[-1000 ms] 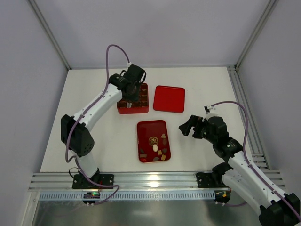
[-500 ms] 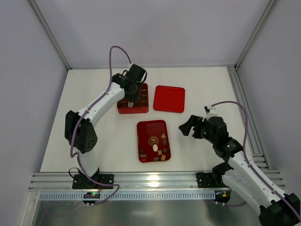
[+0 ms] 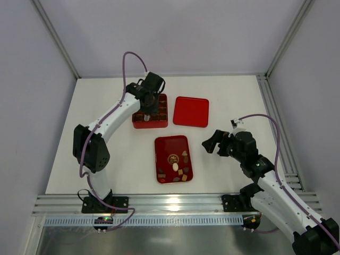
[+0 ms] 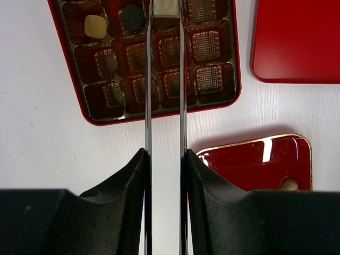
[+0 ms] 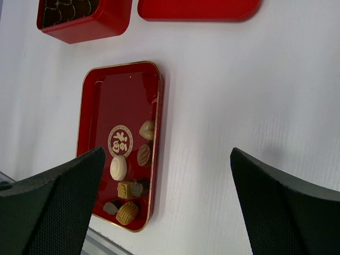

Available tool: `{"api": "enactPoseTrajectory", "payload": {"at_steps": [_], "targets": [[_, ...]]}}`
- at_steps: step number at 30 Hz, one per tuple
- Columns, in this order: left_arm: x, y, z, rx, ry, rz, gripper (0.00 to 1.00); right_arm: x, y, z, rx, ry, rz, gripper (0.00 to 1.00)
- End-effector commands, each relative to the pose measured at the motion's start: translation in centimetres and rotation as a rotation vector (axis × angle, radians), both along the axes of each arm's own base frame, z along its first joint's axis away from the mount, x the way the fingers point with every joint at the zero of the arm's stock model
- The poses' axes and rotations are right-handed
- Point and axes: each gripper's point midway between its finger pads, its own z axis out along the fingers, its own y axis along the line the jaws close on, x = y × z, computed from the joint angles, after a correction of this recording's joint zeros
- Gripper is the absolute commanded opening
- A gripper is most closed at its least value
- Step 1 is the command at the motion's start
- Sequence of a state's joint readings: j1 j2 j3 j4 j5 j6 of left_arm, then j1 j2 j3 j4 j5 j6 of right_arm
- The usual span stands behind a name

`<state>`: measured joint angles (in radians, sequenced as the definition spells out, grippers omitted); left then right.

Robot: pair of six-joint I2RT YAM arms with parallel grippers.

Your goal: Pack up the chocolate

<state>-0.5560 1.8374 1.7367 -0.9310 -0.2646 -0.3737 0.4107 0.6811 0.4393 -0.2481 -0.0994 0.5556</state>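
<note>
White table in a pale booth. My left gripper is clenched on a cream piece over the red box, with the lid beside it. My right gripper gapes, released, near the tray. There chocolate lies by a gold emblem I can't read.

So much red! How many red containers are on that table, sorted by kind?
Box with grid compartments: 1
Flat plain lid: 1
Gold-rimmed tray holding loose chocolates: 1
Total: 3
</note>
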Motion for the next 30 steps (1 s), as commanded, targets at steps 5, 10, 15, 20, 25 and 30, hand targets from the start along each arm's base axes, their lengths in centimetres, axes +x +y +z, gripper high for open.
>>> {"api": "enactPoseTrajectory", "payload": {"at_steps": [5, 10, 15, 20, 25, 30], "targets": [[0.9, 0.0, -0.1, -0.016, -0.024, 0.004, 0.36, 0.2, 0.2, 0.6, 0.008, -0.031, 0.008, 1.0], [0.8, 0.0, -0.2, -0.019, -0.019, -0.001, 0.37, 0.3, 0.2, 0.7, 0.008, -0.031, 0.008, 1.0], [0.9, 0.0, 0.1, -0.022, -0.024, -0.004, 0.39, 0.3, 0.2, 0.9, 0.01, -0.034, 0.008, 1.0], [1.0, 0.0, 2.5, -0.064, -0.081, 0.001, 0.39, 0.4, 0.3, 1.2, 0.008, -0.04, 0.01, 1.0], [2.5, 5.7, 7.6, -0.168, -0.236, 0.191, 0.4, 0.2, 0.5, 1.6, 0.011, -0.047, 0.027, 1.0], [4.1, 13.0, 6.8, -0.193, -0.265, 0.417, 0.4, 0.0, 0.7, 1.7, 0.01, -0.043, 0.049, 1.0]]}}
